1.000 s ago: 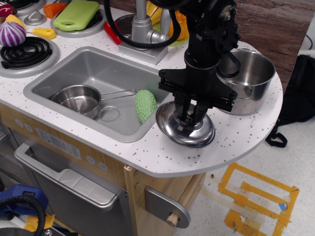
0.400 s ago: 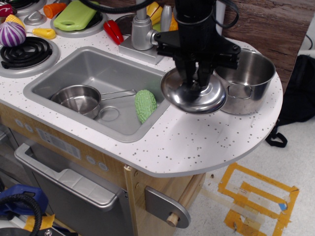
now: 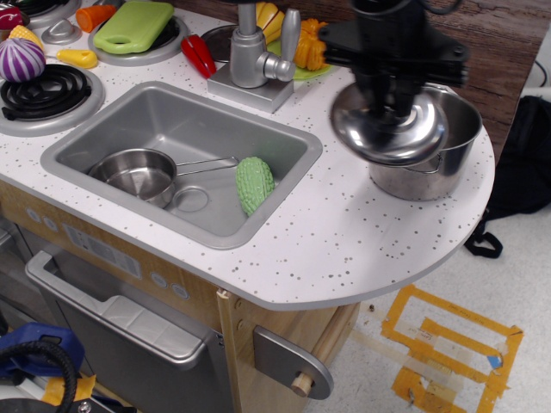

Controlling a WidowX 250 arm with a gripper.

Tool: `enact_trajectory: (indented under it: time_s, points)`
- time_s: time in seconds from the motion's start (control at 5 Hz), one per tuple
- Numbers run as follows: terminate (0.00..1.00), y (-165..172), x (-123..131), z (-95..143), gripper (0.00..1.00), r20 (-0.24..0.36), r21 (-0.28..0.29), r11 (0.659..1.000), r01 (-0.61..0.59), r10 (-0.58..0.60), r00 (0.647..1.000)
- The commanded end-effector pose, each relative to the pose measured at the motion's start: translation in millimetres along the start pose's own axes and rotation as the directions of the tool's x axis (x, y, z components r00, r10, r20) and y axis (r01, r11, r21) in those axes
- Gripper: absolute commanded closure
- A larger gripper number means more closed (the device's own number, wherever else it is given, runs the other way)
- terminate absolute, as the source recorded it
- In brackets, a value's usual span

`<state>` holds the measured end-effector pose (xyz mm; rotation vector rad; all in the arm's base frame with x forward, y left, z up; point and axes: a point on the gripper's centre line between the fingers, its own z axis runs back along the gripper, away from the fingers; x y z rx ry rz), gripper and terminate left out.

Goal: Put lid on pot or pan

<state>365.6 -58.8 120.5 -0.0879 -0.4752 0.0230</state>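
Robot gripper (image 3: 389, 96), clamped on the steel lid (image 3: 389, 125), holds it tilted in the air over the near-left rim of the big pot (image 3: 439, 142) at countertop's (image 3: 344, 241) rt end.

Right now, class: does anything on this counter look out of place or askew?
The lid is held tilted in the gripper, overlapping the pot's near rim rather than seated. In the sink, a saucepan and a green knobbly vegetable lie together.

Speckled counter (image 3: 344, 249), white floor (image 3: 499, 284), taped.
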Motion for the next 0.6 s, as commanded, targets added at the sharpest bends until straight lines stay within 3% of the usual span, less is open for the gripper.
enact_trajectory:
  time_s: [0.0, 0.2, 0.4]
  points:
    - [0.0, -12.2, 35.6, -8.3, 1.0, 0.047, -0.036, 0.998, 0.045, -0.044, 0.998]
    - [0.0, -11.8, 44.5, -13.6, 1.0, 0.06, -0.04, 0.997, 0.067, -0.065, 0.996]
    - [1.0, -11.0, 47.3, -17.8, 1.0, 0.073, -0.044, 0.996, 0.081, -0.078, 0.994]
